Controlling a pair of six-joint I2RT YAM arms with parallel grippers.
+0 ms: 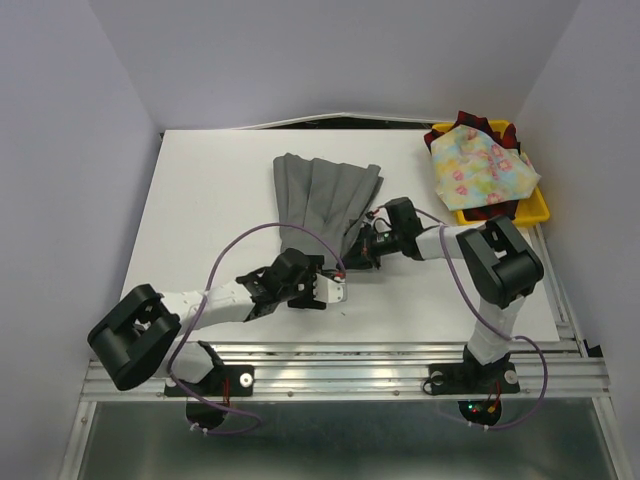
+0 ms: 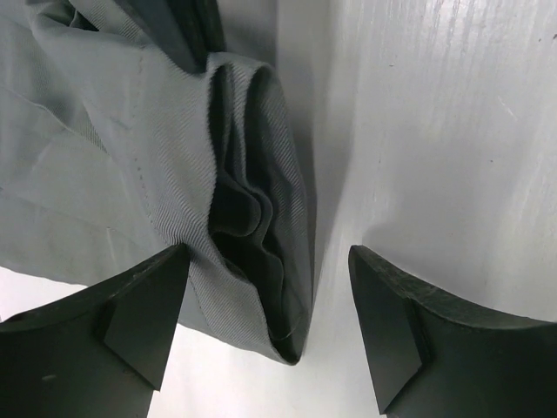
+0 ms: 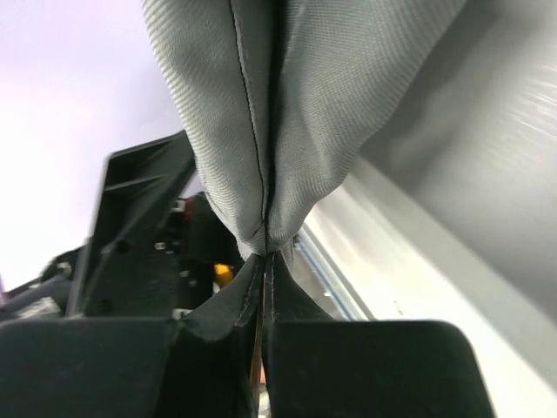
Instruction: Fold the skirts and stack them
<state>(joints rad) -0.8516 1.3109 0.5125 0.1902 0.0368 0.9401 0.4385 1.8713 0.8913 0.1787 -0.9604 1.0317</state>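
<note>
Left pincer (image 1: 338, 280): spread wide, holding nothing; in the left wrist view (image 2: 268, 261) its two black fingers stand well apart above the white table (image 1: 210, 200).
Cloth at the left pincer: a rolled, folded edge of the grey pleated cloth skirt (image 2: 130, 157) lies between the fingers, closer to the finger on the left of that view. Whether that finger touches the cloth cannot be told. The other finger is over bare table, apart from the cloth.
Cut off, left wrist view: the skirt runs out of the picture at the top and left.
Grey skirt, top view (image 1: 315, 195): spread flat mid-table with its pleats fanning away from the arms. Its near end narrows toward the two pincers and is partly hidden beneath them.
Right pincer (image 1: 352, 254): pressed together, pinching a seamed fold of the grey skirt (image 3: 296, 104) at its very tips (image 3: 265, 261).
Cut off, right wrist view: the cloth leaves the top of the picture, and blurred black parts fill the lower left.
Far right: a pastel floral cloth skirt (image 1: 480, 165) lies on top of a red-and-dark plaid cloth skirt (image 1: 470, 122).
Hidden, far right: only the plaid skirt's edges show, and the yellow plastic tray (image 1: 535, 208) beneath both is mostly covered.
</note>
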